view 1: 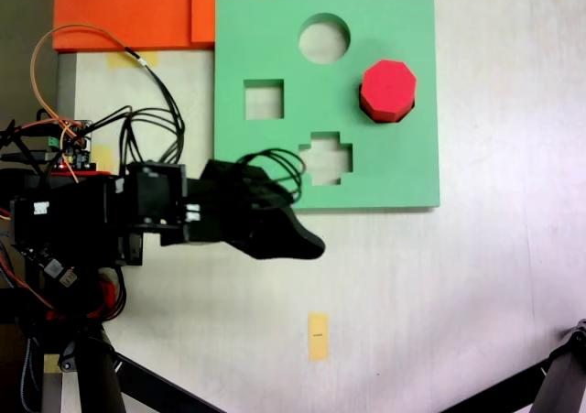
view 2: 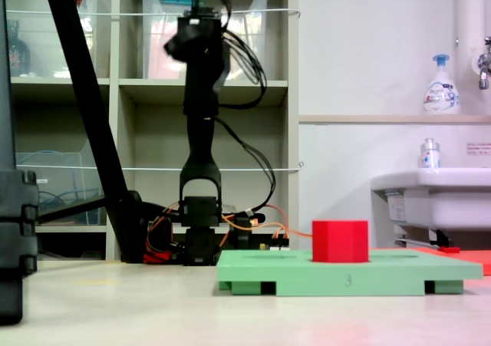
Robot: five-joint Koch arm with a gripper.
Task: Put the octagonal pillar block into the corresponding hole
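Observation:
The red octagonal pillar block (view 1: 388, 88) (view 2: 340, 241) stands upright in the right-hand cutout of the green foam board (view 1: 403, 170) (view 2: 307, 273), and its upper part rises above the board. The block fills the eight-sided hole, leaving just a dark sliver at its lower left edge. The round cutout (view 1: 324, 38), square cutout (view 1: 264, 100) and cross cutout (view 1: 326, 158) hold nothing. My black gripper (view 1: 311, 244) hangs off the board's lower left corner, well away from the block. It looks shut and holds nothing. In a fixed view the arm (view 2: 201, 131) is raised high behind the board.
Orange foam sheets (view 1: 137, 10) lie at the board's upper left. A yellow tape mark (view 1: 318, 335) is on the bare table below the gripper. Loose wires (view 1: 151, 111) trail by the arm's base. Dark stand legs (view 1: 119, 376) cross the lower corners. A sink (view 2: 433, 196) stands at the right.

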